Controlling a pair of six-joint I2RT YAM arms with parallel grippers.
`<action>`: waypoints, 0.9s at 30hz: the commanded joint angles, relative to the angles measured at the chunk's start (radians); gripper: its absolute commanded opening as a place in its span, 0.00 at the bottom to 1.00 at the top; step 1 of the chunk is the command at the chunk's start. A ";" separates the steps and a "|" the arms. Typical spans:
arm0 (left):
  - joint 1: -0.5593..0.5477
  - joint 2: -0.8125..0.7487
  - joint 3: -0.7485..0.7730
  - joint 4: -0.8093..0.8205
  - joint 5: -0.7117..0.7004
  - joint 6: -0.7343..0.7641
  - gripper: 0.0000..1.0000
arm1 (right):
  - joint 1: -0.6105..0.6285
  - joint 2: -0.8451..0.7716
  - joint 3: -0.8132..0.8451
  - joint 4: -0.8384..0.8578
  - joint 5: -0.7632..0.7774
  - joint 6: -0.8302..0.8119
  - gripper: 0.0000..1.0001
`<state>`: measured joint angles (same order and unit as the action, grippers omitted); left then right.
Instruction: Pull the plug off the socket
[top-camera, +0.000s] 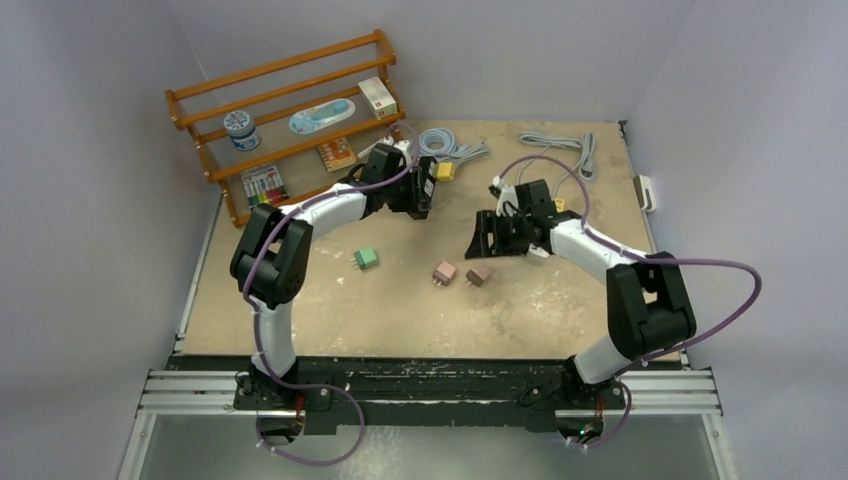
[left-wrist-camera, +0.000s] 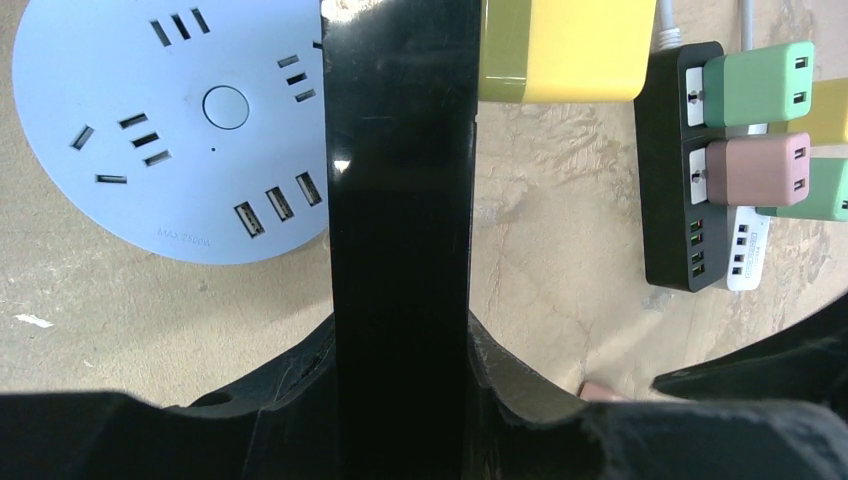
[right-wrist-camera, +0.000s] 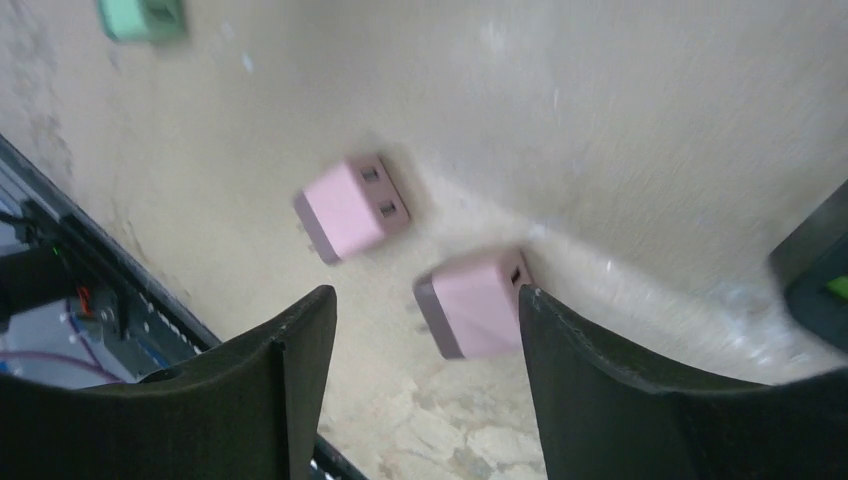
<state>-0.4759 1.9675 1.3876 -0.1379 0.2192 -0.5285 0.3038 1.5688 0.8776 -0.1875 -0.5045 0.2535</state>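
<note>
Yellow plug (left-wrist-camera: 565, 50) is being seen seated against the right face of a glossy black strip (left-wrist-camera: 400, 180), out beyond the left gripper's (left-wrist-camera: 400, 345) fingertips and to their right. It is being read as plugged into its socket, though the joint itself is being hidden by the strip's edge. The strip is being clamped between the left fingers (left-wrist-camera: 300, 375), which are being pressed closed on its two faces. The right gripper (right-wrist-camera: 425, 335) is being carried with fingers spread and nothing between them. One pink plug (right-wrist-camera: 475, 303) is lying loose on the table just past the fingertips, a second pink plug (right-wrist-camera: 352, 207) is lying further beyond, and a green plug (right-wrist-camera: 140, 17) is lying far out. That view is being smeared, so spacing is not being trusted. Risks being judged: the strip is being held at one end while the plug is sitting at the other, so a pull could be levering it round or out of the left grip. A loose pink plug could be getting pinched instead of the yellow one. The two arms are being brought close together, so a knock is being considered likely.
</note>
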 joint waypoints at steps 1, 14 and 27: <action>0.019 -0.082 0.009 0.076 -0.032 0.022 0.00 | -0.001 -0.034 0.177 -0.005 0.076 0.003 0.69; -0.002 -0.125 -0.021 0.078 -0.049 0.024 0.00 | -0.006 0.177 0.484 0.214 0.105 0.165 0.70; -0.013 -0.132 -0.041 0.111 -0.025 0.000 0.00 | -0.009 0.380 0.575 0.434 -0.038 0.275 0.68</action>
<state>-0.4862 1.9125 1.3418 -0.1360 0.1997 -0.5282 0.3000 1.9072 1.3918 0.1207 -0.4679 0.4721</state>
